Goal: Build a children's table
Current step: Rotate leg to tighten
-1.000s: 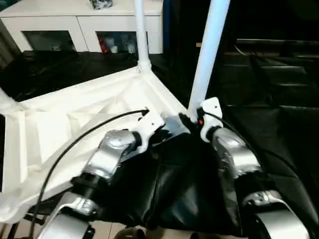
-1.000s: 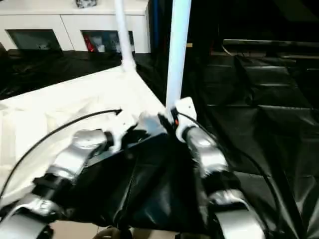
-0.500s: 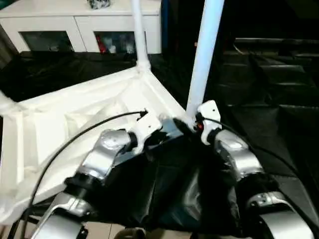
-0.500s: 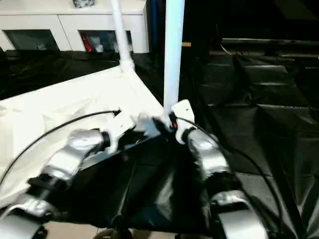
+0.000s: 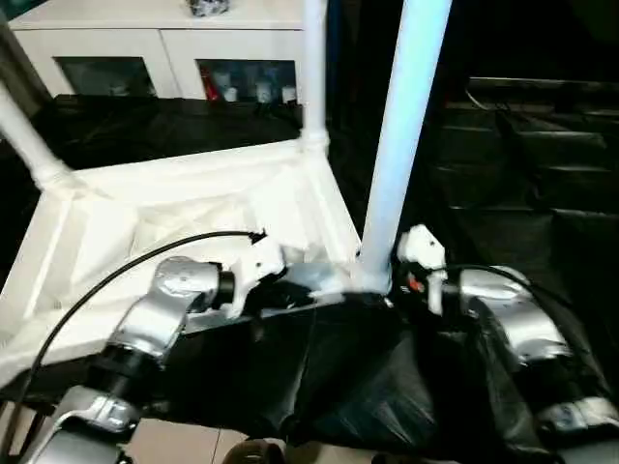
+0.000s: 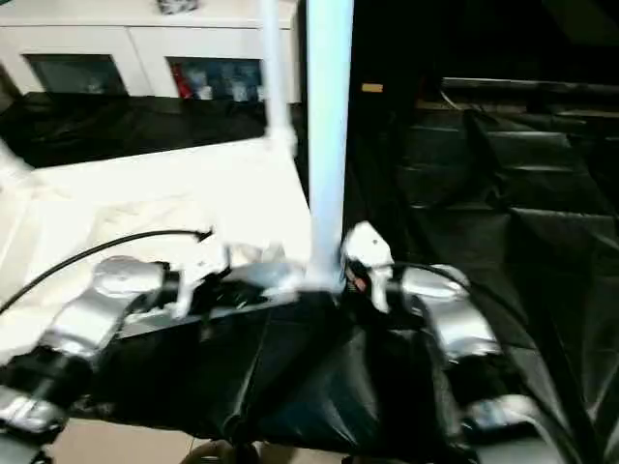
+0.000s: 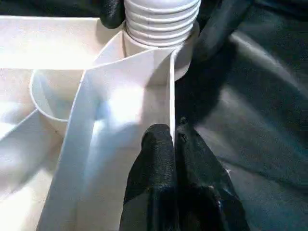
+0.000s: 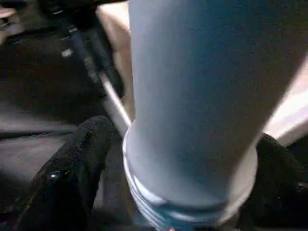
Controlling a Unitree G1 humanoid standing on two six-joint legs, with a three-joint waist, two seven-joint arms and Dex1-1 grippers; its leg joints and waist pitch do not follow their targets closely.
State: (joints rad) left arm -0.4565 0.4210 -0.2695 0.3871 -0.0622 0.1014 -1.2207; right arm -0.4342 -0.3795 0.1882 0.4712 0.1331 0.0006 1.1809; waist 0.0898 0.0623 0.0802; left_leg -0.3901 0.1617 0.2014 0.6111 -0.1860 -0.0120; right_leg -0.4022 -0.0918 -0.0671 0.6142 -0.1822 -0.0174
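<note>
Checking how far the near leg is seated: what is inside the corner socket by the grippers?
The near leg stands in that corner socket of the tabletop. Several of its ribbed threads show above the rim; the socket wall hides whatever lies deeper.

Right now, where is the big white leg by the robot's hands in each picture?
Left eye view: the nearest leg stands right of the middle, rising from the tabletop corner.
Right eye view: same leg, near the middle.
Left wrist view: its ribbed end sits in the corner socket, beyond the left gripper.
Right wrist view: the leg stands between the right gripper's fingers.
Shared landmark: the ribbed leg end.
</note>
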